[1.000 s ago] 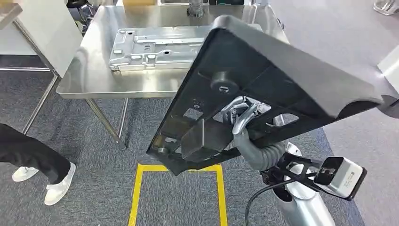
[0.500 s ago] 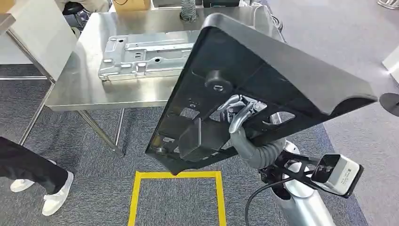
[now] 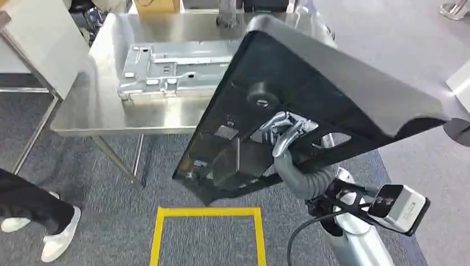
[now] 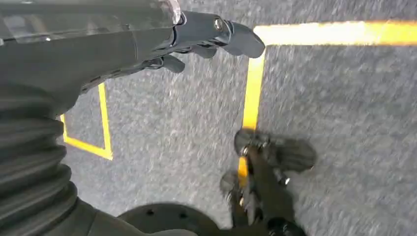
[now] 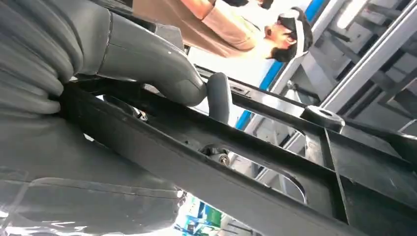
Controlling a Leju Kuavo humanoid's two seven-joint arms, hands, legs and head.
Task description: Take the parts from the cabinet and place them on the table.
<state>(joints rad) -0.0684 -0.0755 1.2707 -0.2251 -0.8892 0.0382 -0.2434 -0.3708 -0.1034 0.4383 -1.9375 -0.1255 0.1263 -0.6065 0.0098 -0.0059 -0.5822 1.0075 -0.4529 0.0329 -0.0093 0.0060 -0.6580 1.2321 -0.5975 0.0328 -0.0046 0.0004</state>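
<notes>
My right hand [image 3: 284, 131] grips a large black moulded panel [image 3: 332, 94] from underneath and holds it tilted in the air, in front of the steel table [image 3: 100, 113]. In the right wrist view the thumb [image 5: 157, 66] presses over a rib of the panel [image 5: 275, 162]. A silver metal plate part [image 3: 166, 69] lies flat on the table, partly hidden behind the panel. My left hand [image 4: 196, 42] hangs over the grey carpet with nothing in it, fingers loosely apart.
A yellow taped square [image 3: 208, 213] marks the carpet below the panel. A person's legs in white shoes [image 3: 55, 241] stand at the left. A white panel [image 3: 44, 39] stands left of the table, and a cardboard box [image 3: 157, 5] behind it.
The whole view has shifted: the table now sits lower and further left in the picture. The person's feet have drifted left. My right hand still holds the black panel the same way.
</notes>
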